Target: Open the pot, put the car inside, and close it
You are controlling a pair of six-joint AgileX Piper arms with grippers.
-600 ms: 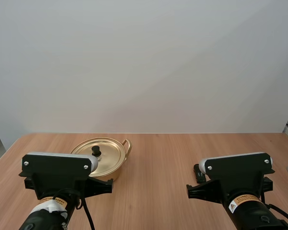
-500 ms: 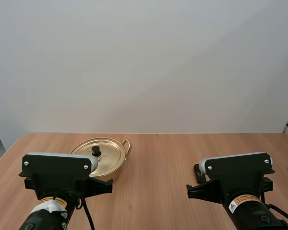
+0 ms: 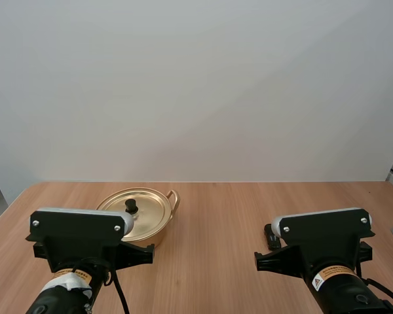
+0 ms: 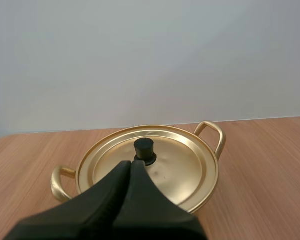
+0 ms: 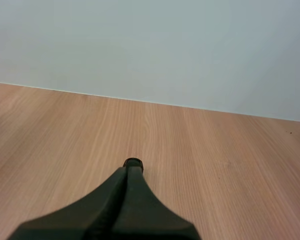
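Observation:
A gold pot (image 3: 141,212) stands on the wooden table at the left, its lid (image 4: 155,165) on, with a black knob (image 4: 144,148) in the middle. My left gripper (image 4: 130,165) is shut on nothing, its fingers together as one wedge, tips just short of the knob. A small black object (image 3: 272,237), perhaps the car, lies on the table by my right arm. My right gripper (image 5: 128,171) is shut too, and the black object (image 5: 133,162) peeks out just past its tips.
The pot has two looped gold handles (image 4: 213,136), one on each side. Bare wooden table (image 3: 223,222) stretches between the two arms and to the back edge at the pale wall.

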